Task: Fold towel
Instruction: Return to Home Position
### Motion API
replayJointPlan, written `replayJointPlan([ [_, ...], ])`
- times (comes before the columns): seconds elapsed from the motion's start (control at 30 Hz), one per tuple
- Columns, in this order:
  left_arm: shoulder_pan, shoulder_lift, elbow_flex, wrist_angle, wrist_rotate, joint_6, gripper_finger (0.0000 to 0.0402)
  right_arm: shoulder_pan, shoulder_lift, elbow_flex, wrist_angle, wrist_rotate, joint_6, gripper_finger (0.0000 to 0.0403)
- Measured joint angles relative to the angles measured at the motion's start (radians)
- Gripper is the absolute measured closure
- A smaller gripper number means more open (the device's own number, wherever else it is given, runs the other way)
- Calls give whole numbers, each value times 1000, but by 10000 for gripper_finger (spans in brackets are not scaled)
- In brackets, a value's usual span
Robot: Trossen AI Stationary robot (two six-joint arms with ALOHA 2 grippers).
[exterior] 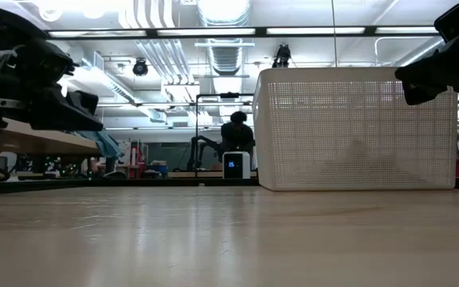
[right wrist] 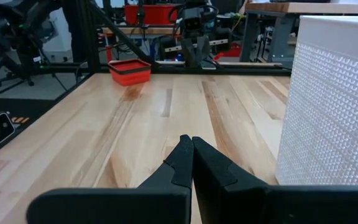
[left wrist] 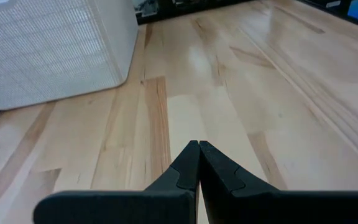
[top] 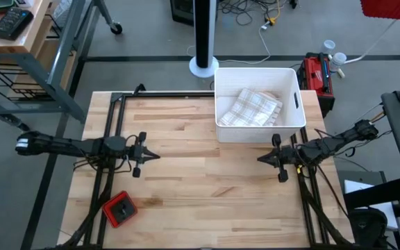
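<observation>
Hovering closed, left pincer (top: 156, 155) and right pincer (top: 260, 159) flank open tabletop (top: 207, 173).

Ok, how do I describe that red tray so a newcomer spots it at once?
Start from the wooden table, with the white laundry bin at its far right. At the opposite, near-left corner, nearer the robot than the left gripper, the red tray lies alone. It is the only red thing on the tabletop: low, square, something dark inside.
</observation>
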Motion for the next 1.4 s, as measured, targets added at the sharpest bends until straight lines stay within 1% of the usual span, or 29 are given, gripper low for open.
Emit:
replayJointPlan([
  [0.63,0,60,0,0,0,0,401,0,0,0,0,0,0,403],
  [1.4,0,84,0,0,0,0,402,0,0,0,0,0,0,403],
])
